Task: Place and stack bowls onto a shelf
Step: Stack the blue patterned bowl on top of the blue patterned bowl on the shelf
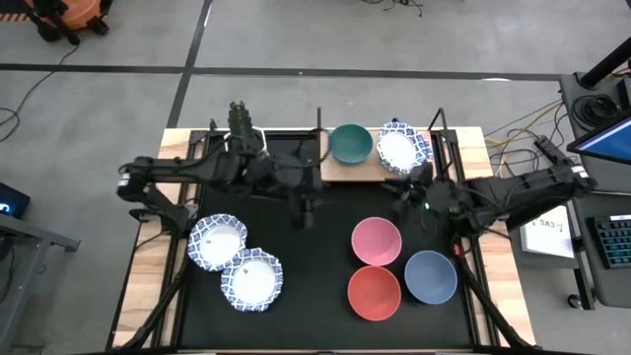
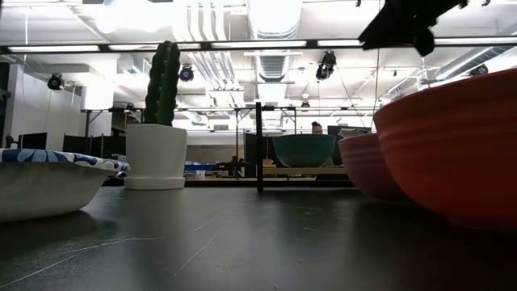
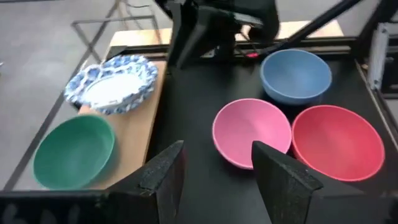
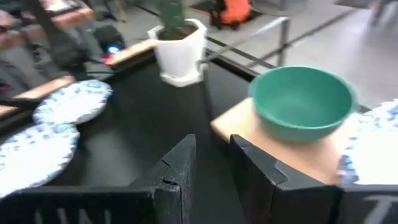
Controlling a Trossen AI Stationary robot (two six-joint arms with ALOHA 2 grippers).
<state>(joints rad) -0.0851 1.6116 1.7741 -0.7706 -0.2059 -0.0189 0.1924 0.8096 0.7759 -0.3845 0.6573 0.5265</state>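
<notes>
The light-wood shelf (image 1: 367,166) stands at the table's far edge. On it sit a green bowl (image 1: 350,143) and stacked white bowls with blue rims (image 1: 402,148); the left wrist view shows both, green bowl (image 3: 74,151) and white stack (image 3: 115,83). Pink (image 1: 376,241), red (image 1: 374,293) and blue (image 1: 431,277) bowls rest on the black tabletop at near right. Two more white blue-rimmed bowls (image 1: 217,242) (image 1: 251,280) lie at near left. My left gripper (image 3: 214,180) is open, above the table's middle, left of the shelf. My right gripper (image 4: 211,165) is open, just in front of the shelf's right half.
A cactus in a white faceted pot (image 1: 242,123) stands at the far edge, left of the shelf. The shelf's thin black posts (image 2: 258,145) rise at its corners. Bare black tabletop (image 1: 311,266) lies between the two bowl groups. The right arm (image 3: 211,25) reaches in beyond the blue bowl.
</notes>
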